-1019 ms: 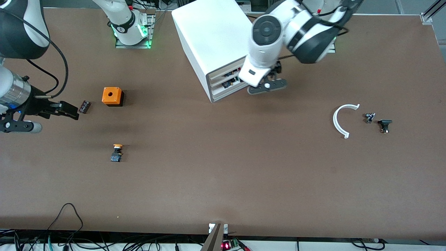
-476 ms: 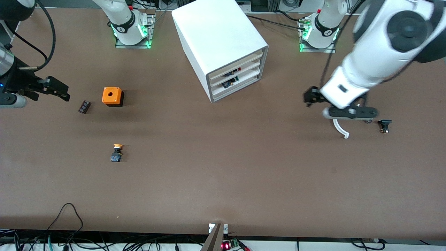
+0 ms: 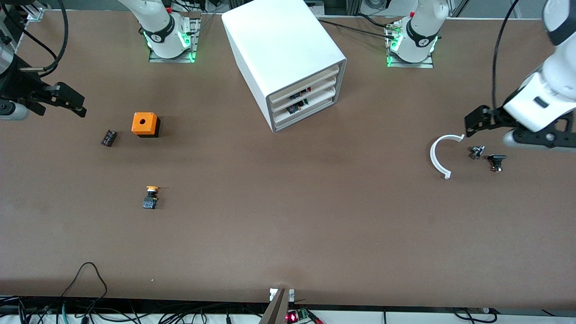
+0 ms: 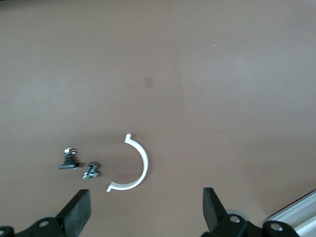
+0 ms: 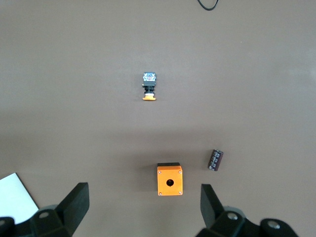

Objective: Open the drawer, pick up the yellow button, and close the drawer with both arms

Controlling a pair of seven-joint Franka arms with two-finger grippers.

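Note:
The white cabinet (image 3: 281, 42) stands at the middle of the table near the robots' bases. Its top drawer (image 3: 308, 80) sits pushed in, flush with the two below. The button (image 3: 151, 196), orange cap on a black and blue body, lies on the bare table toward the right arm's end, nearer the front camera than the orange cube; it also shows in the right wrist view (image 5: 149, 87). My left gripper (image 3: 476, 121) is open and empty, above the table beside the white arc; its fingers (image 4: 78, 213) are wide apart. My right gripper (image 3: 67, 100) is open and empty, above the table at the right arm's end.
An orange cube with a hole (image 3: 145, 124) and a small black part (image 3: 108, 137) lie toward the right arm's end. A white arc (image 3: 440, 155) and two small black parts (image 3: 477, 151) (image 3: 496, 161) lie toward the left arm's end. Cables hang at the front edge.
My left arm swung from the front of the cabinet to its own end of the table, over the small parts. My right gripper drew away from the small black part.

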